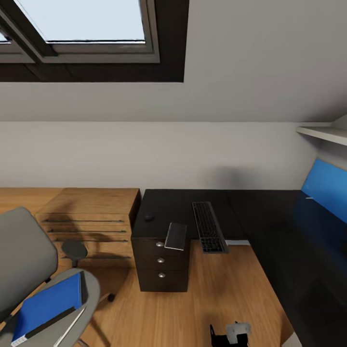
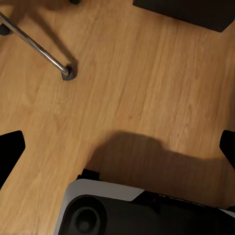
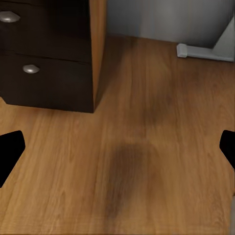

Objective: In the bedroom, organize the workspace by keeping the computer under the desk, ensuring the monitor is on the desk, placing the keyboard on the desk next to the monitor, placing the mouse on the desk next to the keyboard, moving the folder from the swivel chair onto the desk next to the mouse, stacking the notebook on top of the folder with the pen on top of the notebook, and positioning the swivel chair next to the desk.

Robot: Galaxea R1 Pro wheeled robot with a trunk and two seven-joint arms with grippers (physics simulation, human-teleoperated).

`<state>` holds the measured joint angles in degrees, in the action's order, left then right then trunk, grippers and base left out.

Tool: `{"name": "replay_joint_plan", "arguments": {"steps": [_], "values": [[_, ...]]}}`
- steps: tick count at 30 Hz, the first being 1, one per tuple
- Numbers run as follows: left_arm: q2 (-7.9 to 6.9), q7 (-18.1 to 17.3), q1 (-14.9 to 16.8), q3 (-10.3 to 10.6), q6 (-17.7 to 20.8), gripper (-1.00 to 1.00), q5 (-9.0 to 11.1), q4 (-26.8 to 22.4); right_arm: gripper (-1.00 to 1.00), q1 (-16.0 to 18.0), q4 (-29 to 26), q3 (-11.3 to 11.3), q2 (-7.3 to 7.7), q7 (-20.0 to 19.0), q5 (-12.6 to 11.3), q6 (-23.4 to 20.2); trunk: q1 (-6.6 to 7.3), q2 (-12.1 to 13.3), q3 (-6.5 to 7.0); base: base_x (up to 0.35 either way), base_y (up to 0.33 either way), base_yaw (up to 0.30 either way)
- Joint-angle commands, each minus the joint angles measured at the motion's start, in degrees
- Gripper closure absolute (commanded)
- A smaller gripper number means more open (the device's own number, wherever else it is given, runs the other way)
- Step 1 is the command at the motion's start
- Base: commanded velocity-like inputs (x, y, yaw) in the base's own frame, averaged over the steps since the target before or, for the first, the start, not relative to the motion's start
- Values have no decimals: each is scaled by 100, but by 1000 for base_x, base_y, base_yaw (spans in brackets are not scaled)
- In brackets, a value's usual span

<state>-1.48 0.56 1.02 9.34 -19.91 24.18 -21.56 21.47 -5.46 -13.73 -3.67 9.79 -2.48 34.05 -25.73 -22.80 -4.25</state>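
Folder [image 1: 48, 304] lies on swivel chair [image 1: 21, 260] seat, pen [image 1: 69, 327] beside it. Keyboard [image 1: 209, 226], mouse [image 1: 149, 217], notebook [image 1: 176, 236] on table [image 1: 289, 250]. Both end effectors spread, empty. Step: approach chair. Next: turn left, reach folder.

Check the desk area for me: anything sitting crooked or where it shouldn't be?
Yes. A small dark slab overhangs the desk's front edge above the drawers, tilted. The keyboard also pokes past the edge. The folder and pen lie on the chair.
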Motion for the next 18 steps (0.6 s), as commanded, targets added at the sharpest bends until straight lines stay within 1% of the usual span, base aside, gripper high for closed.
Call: {"name": "replay_joint_plan", "arguments": {"steps": [1, 5, 7, 9, 11, 13, 18], "values": [[-5, 6, 5, 46, -24, -100, 60, 2, -100, 6, -90, -42, -4, 40, -28, 11, -5, -12, -13, 136, 0, 0], [-3, 6, 7, 47, -27, -100, 60, 2, -100, 6, -489, 15, -26, 24, -70, -1, -5, -12, -13, 80, 0, 0], [-3, 6, 6, 49, -28, -100, 60, 2, -100, 6, -687, 67, -33, 9, -160, -2, -5, -12, -13, 40, 0, 0], [-4, 6, 8, 49, -28, -100, 60, 2, -100, 6, -868, 126, -43, -20, -313, -1, -5, -12, -13, 26, 0, 0], [-3, 6, 8, 50, -26, -100, 60, 2, -100, 6, -1032, 183, -50, -80, -543, -2, -5, -12, -13, 16, 0, 0], [-3, 6, 9, 50, -26, -100, 60, 2, -100, 6, -1180, 225, -53, -184, -836, -2, -5, -12, -13, 11, 0, 0], [2, 6, 7, 50, -26, -100, 57, 2, -100, 6, -1535, 280, -48, -636, -1743, -8, -5, -12, -13, 5, 0, 0]]}}
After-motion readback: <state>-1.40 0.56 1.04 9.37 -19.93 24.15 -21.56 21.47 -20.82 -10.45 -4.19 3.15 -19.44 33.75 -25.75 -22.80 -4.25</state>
